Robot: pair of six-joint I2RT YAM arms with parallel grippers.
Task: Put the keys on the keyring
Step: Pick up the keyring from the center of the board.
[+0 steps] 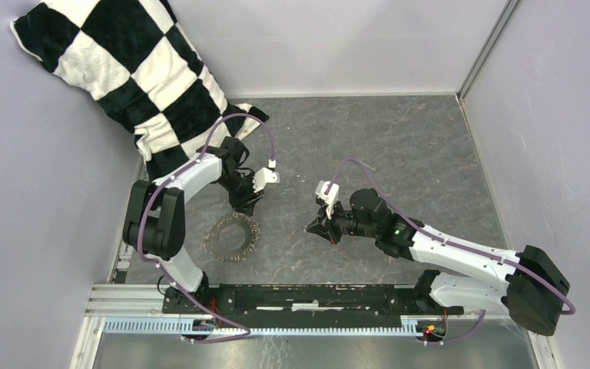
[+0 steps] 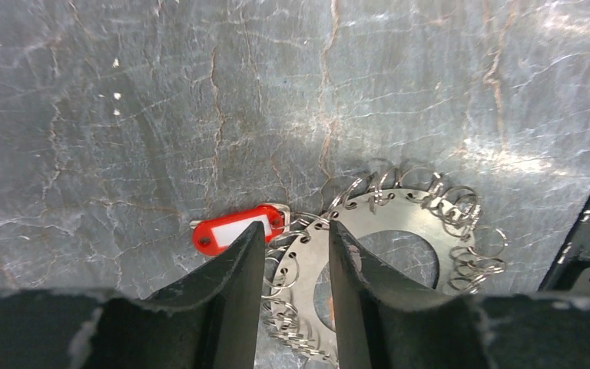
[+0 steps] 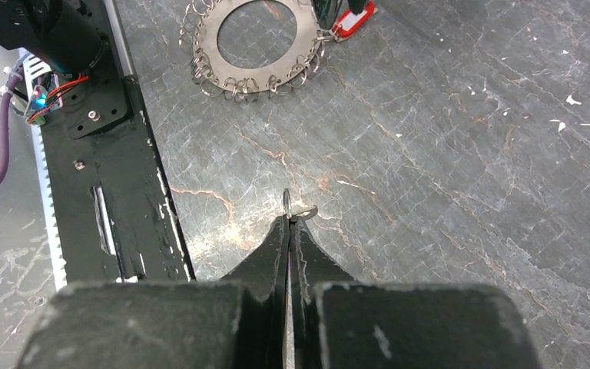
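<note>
The keyring [image 1: 233, 237] is a flat silver disc edged with many small rings, lying on the grey table left of centre. Its red tag [image 2: 238, 228] lies at the rim. My left gripper [image 2: 296, 234] hangs over that rim beside the tag, fingers apart, with the ringed edge of the keyring [image 2: 399, 223] showing between them. My right gripper [image 3: 289, 219] is shut on the tiny silver key [image 3: 287, 201], whose tip pokes out past the fingertips. In the top view the right gripper [image 1: 316, 227] is well above the table, right of the keyring. The right wrist view shows the keyring [image 3: 255, 73] far ahead.
A black-and-white chequered cushion [image 1: 130, 69] leans in the back left corner, just behind the left arm. A black mounting rail [image 1: 307, 296] runs along the near edge. Grey walls close in the left, back and right sides.
</note>
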